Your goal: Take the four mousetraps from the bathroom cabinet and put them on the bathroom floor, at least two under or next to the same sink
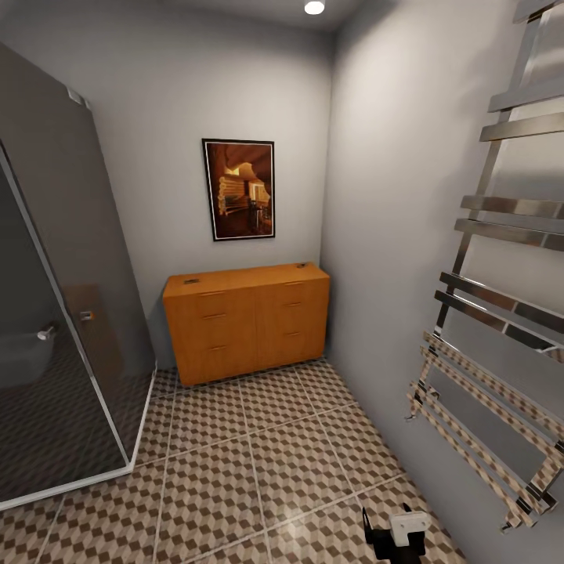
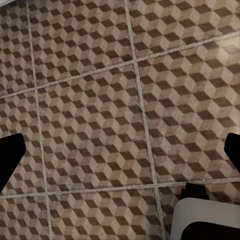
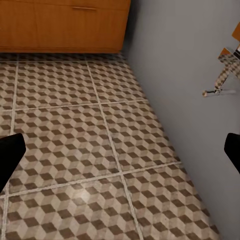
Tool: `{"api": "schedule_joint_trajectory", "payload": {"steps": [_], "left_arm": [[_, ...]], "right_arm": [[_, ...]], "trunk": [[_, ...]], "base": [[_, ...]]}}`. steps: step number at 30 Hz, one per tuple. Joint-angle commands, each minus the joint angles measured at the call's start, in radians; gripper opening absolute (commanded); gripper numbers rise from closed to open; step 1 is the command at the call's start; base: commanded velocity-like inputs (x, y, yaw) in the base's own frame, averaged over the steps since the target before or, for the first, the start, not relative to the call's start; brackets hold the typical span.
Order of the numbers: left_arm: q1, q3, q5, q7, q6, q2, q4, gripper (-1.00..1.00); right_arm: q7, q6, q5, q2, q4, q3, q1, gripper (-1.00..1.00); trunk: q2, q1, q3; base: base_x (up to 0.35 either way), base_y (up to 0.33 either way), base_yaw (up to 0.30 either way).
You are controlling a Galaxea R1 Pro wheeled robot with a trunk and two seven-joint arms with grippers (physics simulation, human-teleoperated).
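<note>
Drive straight to the far orange-brown wooden cabinet (image 1: 247, 317) — small dark mousetraps (image 1: 191, 280) seemingly on its flat top — over cube-patterned floor tiles (image 1: 258, 462); left gripper (image 2: 120, 155) and right gripper (image 3: 120, 150) wide open, empty

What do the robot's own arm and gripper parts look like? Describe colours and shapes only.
In the head view, the arm end at the bottom edge is black with a boxy white block on top. In the wrist views, the fingertips of the left gripper and right gripper show as plain matte black, blunt wedge shapes. A rounded white casing sits near the left one. No cables or markings are visible.
</note>
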Motion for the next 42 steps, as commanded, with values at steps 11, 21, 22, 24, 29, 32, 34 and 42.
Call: {"api": "schedule_joint_trajectory", "payload": {"steps": [11, 21, 22, 24, 29, 32, 34, 42], "left_arm": [[-0.001, -0.006, 0.004, 0.0, -0.004, -0.001, 0.003, 1.0], [-0.001, -0.006, 0.004, 0.0, -0.005, -0.001, 0.003, 1.0], [-0.001, -0.006, 0.004, 0.0, -0.005, -0.001, 0.003, 1.0], [-0.001, -0.005, 0.004, 0.0, -0.004, -0.003, 0.003, 1.0], [-0.001, -0.005, 0.004, 0.0, -0.005, -0.003, 0.003, 1.0], [-0.001, -0.006, 0.004, 0.0, -0.004, 0.002, 0.003, 1.0], [-0.001, -0.006, 0.004, 0.0, -0.004, 0.0, 0.003, 1.0], [-0.001, -0.005, 0.004, 0.001, -0.006, -0.013, 0.001, 1.0]], "right_arm": [[-0.009, -0.001, 0.002, 0.0, 0.001, 0.008, 0.0, 1.0], [-0.009, -0.001, 0.002, 0.0, 0.001, 0.008, 0.0, 1.0], [-0.009, -0.001, 0.002, 0.0, 0.001, 0.008, 0.0, 1.0], [-0.009, -0.001, 0.002, 0.0, 0.001, 0.008, 0.0, 1.0], [-0.009, -0.001, 0.002, 0.0, 0.001, 0.008, 0.0, 1.0], [-0.009, -0.001, 0.002, 0.0, 0.001, 0.008, 0.0, 1.0], [-0.009, -0.001, 0.002, 0.001, 0.001, 0.008, 0.0, 1.0], [-0.009, 0.0, 0.002, 0.001, 0.001, 0.008, 0.0, 1.0]], "trunk": [[-0.001, 0.0, -0.001], [-0.001, 0.0, -0.001], [-0.001, 0.0, -0.001], [-0.001, 0.0, -0.001], [-0.001, 0.0, -0.001], [-0.001, 0.0, -0.001], [-0.001, 0.0, -0.001], [-0.001, 0.0, -0.001]], "base": [[0.0, 0.0, 0.0], [0.0, 0.0, 0.0], [0.0, 0.0, 0.0], [0.0, 0.0, 0.0], [0.0, 0.0, 0.0], [0.0, 0.0, 0.0], [0.0, 0.0, 0.0], [0.0, 0.0, 0.0]]}}
